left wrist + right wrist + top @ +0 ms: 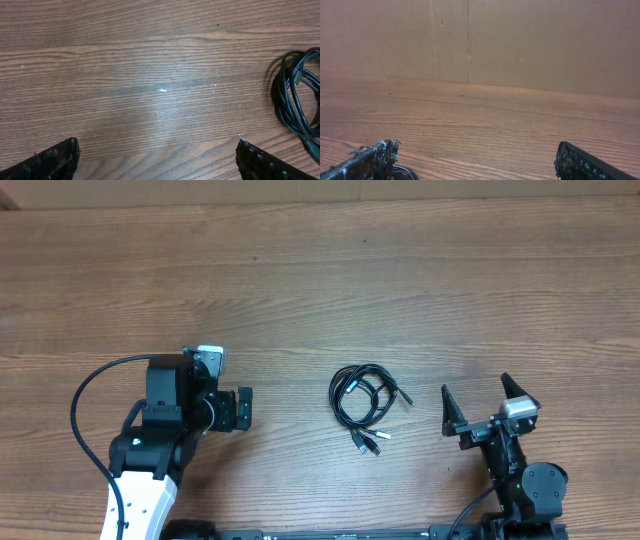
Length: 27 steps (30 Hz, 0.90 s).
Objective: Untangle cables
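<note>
The cables (365, 402) lie as one small bundle of thin black cords looped together on the wooden table (320, 270), with plug ends sticking out at the lower right of the coil. My left gripper (245, 409) is left of the bundle, pointing mostly down at bare table, open and empty. In the left wrist view the cables (295, 95) show at the right edge, beyond the open left gripper (157, 160). My right gripper (477, 392) is right of the bundle, open and empty, pointing to the far side. In the right wrist view a bit of the cables shows just inside the right gripper's left finger.
A brown cardboard wall (520, 45) stands along the table's far edge. The thick black arm cable (80, 410) loops out to the left of the left arm. Both arm bases sit at the near table edge.
</note>
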Each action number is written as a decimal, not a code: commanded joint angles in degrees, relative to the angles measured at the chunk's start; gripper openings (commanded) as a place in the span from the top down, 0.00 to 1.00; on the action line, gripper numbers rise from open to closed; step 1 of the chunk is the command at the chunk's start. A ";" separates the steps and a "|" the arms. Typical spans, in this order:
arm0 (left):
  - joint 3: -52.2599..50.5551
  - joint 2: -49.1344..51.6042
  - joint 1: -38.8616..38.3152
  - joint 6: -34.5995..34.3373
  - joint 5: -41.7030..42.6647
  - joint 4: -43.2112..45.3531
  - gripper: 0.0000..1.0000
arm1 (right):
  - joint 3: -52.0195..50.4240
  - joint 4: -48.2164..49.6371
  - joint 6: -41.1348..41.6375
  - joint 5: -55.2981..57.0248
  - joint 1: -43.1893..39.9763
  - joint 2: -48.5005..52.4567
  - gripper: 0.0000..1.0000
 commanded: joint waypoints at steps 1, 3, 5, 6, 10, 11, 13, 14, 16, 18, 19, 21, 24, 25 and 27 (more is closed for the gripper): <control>1.55 0.09 -0.37 1.31 0.66 0.39 0.00 | -0.59 0.17 0.11 0.11 0.28 0.00 0.00; 1.55 0.09 -0.37 1.40 0.66 0.42 0.00 | -0.59 0.17 0.11 0.11 0.28 0.00 0.00; 1.55 0.09 -0.39 1.38 0.68 0.37 0.01 | -0.59 0.17 0.11 0.11 0.28 0.00 0.00; 1.55 0.09 -0.37 1.38 0.68 0.31 0.00 | -0.59 0.17 0.11 0.11 0.28 0.00 0.00; 1.55 0.09 -0.39 1.38 0.72 0.02 0.00 | -0.59 0.17 0.11 0.11 0.28 0.00 0.00; 1.55 0.09 -0.37 1.38 0.72 -0.02 0.00 | -0.59 0.17 0.11 0.11 0.28 0.00 0.00; 1.55 0.09 -0.39 1.40 0.87 -0.02 0.00 | -0.59 0.17 0.11 0.11 0.28 0.00 0.00; 1.55 0.09 -0.39 1.44 1.11 -0.02 0.00 | -0.59 0.17 0.11 0.11 0.28 0.00 0.00; 1.55 0.09 -0.37 2.36 2.34 0.00 0.01 | -0.59 0.17 0.11 0.11 0.28 0.00 0.00; 1.55 0.09 -0.39 2.43 2.82 -0.04 0.00 | -0.59 0.17 0.11 0.11 0.28 0.00 0.00; 1.55 0.09 -0.39 2.43 2.91 -0.09 0.01 | -0.59 0.17 0.13 0.11 0.28 0.00 0.00; 1.55 0.09 -0.39 2.43 3.26 -0.13 0.00 | -0.59 0.17 0.11 0.11 0.28 0.00 0.00; 1.55 0.09 -0.39 2.40 3.30 -0.11 0.01 | -0.59 0.17 0.11 0.11 0.28 0.00 0.00; 1.55 0.09 -0.42 2.43 3.52 -0.15 0.00 | -0.59 0.17 0.11 0.11 0.28 0.00 0.00; 1.55 0.09 -0.42 2.43 4.39 -0.22 0.00 | -0.59 0.17 0.11 0.11 0.28 0.00 0.00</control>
